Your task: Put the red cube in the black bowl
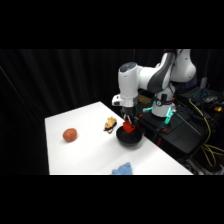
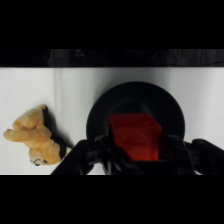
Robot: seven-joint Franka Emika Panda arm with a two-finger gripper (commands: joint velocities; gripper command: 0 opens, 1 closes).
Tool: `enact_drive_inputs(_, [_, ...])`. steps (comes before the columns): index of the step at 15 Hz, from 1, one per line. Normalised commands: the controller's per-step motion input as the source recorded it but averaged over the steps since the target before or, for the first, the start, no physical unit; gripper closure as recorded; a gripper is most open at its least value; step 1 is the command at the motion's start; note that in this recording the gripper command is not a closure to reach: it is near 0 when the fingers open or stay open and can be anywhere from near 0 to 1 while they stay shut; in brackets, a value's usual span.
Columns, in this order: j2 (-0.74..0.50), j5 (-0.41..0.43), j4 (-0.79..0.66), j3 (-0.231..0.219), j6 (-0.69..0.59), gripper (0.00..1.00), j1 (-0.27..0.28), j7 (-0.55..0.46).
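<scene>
The white arm reaches in from its base at the far right and comes straight down over the black bowl (image 1: 129, 138), which sits on the white worktop (image 1: 85, 150) toward its right side, close to the right edge. The end effector (image 1: 128, 123) hangs right above the bowl's opening with the red cube (image 1: 129, 127) pinched between its fingers. From the side, the cube sits at about rim level, bright against the dark bowl, but I cannot tell whether it touches the bowl's inside.

From the wrist camera the same thing shows from above: the red cube (image 2: 135, 136) fills the space between the two dark fingers of the end effector (image 2: 135, 150), one finger on each side of it, and the round black bowl (image 2: 137, 112) lies directly beneath, its rim ringing the cube on all sides that show.

Just left of the bowl, and a little farther back on the worktop, lies a small tan plush toy (image 1: 110, 123) with dark markings; in the wrist view the plush toy (image 2: 35, 135) lies on its side, apart from the bowl. Well over to the left on the worktop rests a round reddish ball (image 1: 70, 134), like a tomato, alone. At the near edge, in front of the bowl, a crumpled pale blue cloth (image 1: 122, 169) is cut off by the bottom of the picture. Behind the worktop hangs a black curtain (image 1: 60, 80), and to the right stands dark equipment with yellow cables (image 1: 200, 112).
</scene>
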Motion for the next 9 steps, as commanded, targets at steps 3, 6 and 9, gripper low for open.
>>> enact_drive_inputs(3, [0.20,-0.096,0.24,-0.026,0.03,0.00,-0.004,-0.13])
enact_drive_inputs(6, [-0.09,-0.160,0.22,-0.039,-0.31,0.00,0.009,-0.03])
enact_drive_inputs(9, [-0.38,-0.167,0.26,-0.027,-0.63,0.00,0.013,0.03])
